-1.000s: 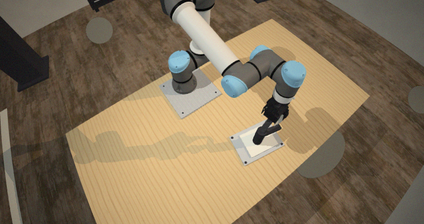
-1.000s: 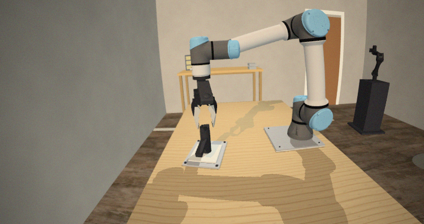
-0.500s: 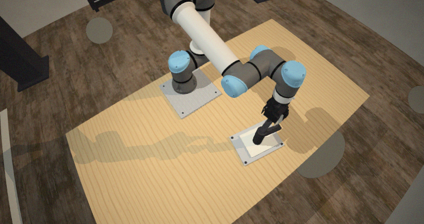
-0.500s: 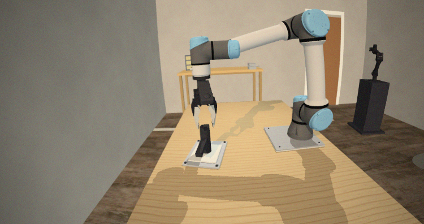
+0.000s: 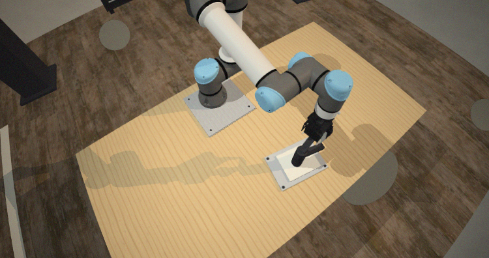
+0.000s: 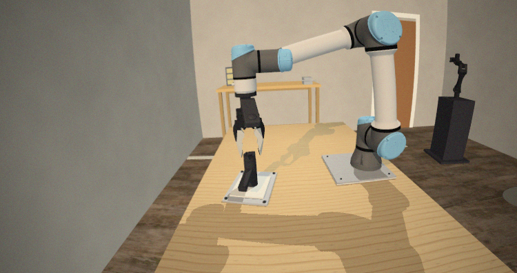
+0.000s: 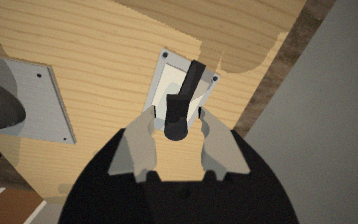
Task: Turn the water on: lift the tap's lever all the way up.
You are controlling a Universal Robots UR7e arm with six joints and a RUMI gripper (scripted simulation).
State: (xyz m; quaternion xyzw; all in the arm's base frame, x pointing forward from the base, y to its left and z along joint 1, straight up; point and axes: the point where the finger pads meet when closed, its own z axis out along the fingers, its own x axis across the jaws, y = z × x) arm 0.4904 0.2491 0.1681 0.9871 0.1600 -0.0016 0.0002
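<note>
The black tap [image 5: 299, 158] [image 6: 249, 174] [image 7: 190, 82] stands on a grey and white base plate [image 5: 283, 181] [image 6: 231, 198] [image 7: 152, 90] near the table's edge. Its lever [image 7: 176, 125] stands steeply raised, with its rounded end pointing up at the wrist camera. My gripper [image 5: 316, 143] [image 6: 249, 152] [image 7: 177, 107] hangs straight above the tap and is open. Its two pale fingers flank the top of the lever, with a small gap on each side. Nothing is between them but the lever's tip, which they do not touch.
The arm's mounting plate [image 5: 218, 116] [image 6: 343, 174] [image 7: 30, 100] is bolted to the wooden table [image 5: 154, 187] [image 6: 307, 206]. The table's edge [image 7: 260, 95] runs close beside the tap. A side table [image 6: 267, 87] and a black pedestal [image 6: 451, 126] stand farther off.
</note>
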